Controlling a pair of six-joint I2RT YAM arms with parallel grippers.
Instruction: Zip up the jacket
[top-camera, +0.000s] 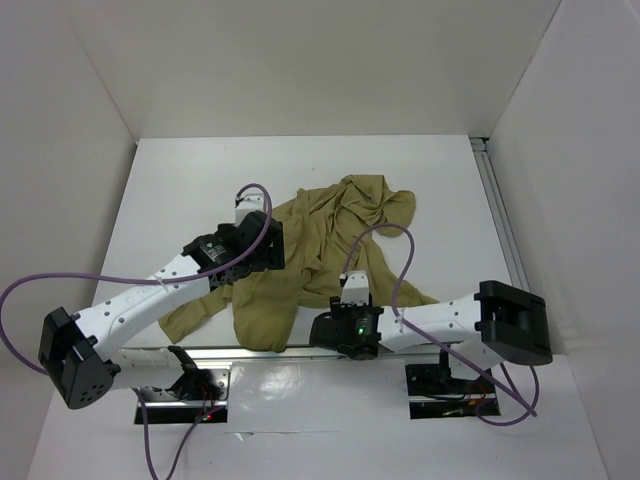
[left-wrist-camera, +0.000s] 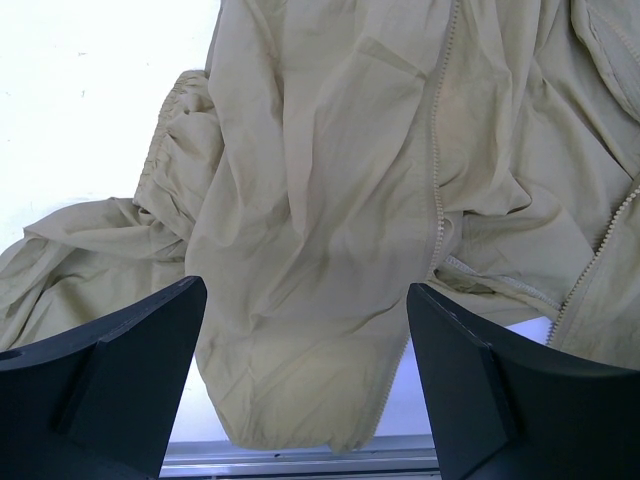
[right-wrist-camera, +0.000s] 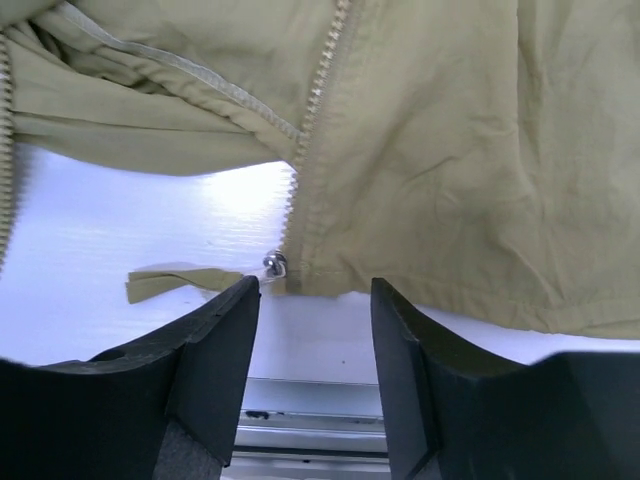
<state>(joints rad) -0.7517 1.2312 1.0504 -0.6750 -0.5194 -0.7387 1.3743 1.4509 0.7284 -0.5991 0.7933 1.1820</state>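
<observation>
Jacket (top-camera: 320, 250) lies crumpled, unzipped, on the table (top-camera: 180, 180) by the near edge. We judge it light, limp, slippery; best taken at the zipper pull (right-wrist-camera: 274, 265), just ahead of our right claw (right-wrist-camera: 315, 283), open and empty. Our left claw (left-wrist-camera: 305, 290) hovers open above.

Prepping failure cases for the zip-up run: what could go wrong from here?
1. The right gripper, jaws apart, sits just short of the small zipper slider; closing may pinch hem fabric instead.
2. The left gripper is open above the jacket, so nothing pins it; a pull may drag the bunched cloth.
</observation>
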